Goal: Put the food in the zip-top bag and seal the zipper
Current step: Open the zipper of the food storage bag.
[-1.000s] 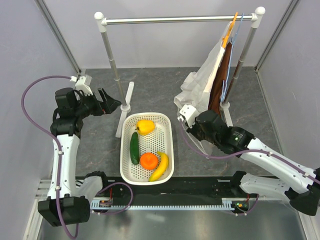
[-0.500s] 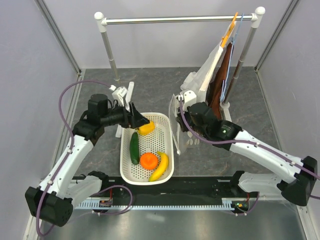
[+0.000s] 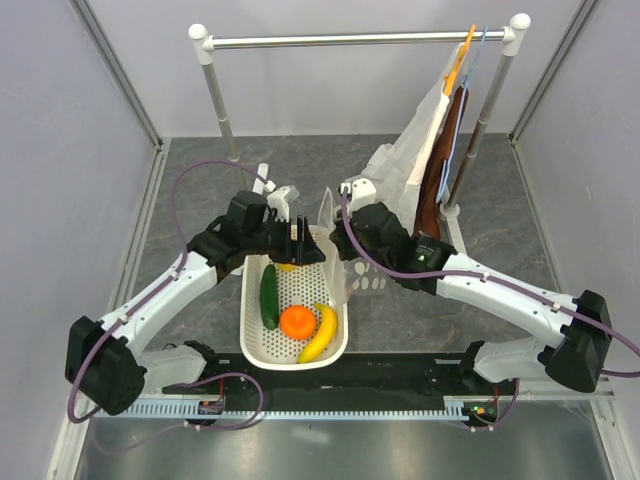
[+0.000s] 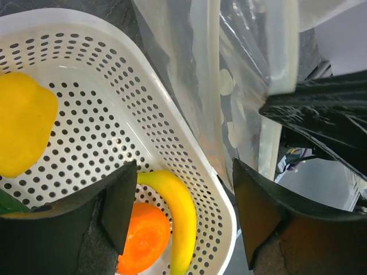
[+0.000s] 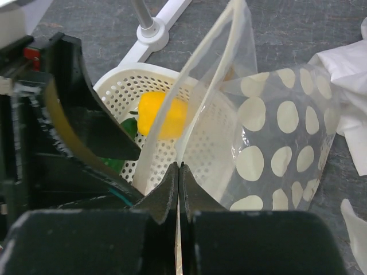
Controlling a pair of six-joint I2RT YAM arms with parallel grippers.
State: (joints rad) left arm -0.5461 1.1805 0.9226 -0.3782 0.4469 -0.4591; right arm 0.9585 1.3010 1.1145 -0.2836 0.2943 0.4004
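From above, the yellow bell pepper shows only as a sliver beneath the left gripper, and the zip-top bag stands upright, its dots small but visible. In the left wrist view the dark green cucumber is a thin strip at the frame's left edge, the orange sits partly behind one finger, the banana runs off the bottom, and the zipper leaves the top edge. In the right wrist view the right gripper has its fingers pressed together over the bag's edge, covering the pinched part.
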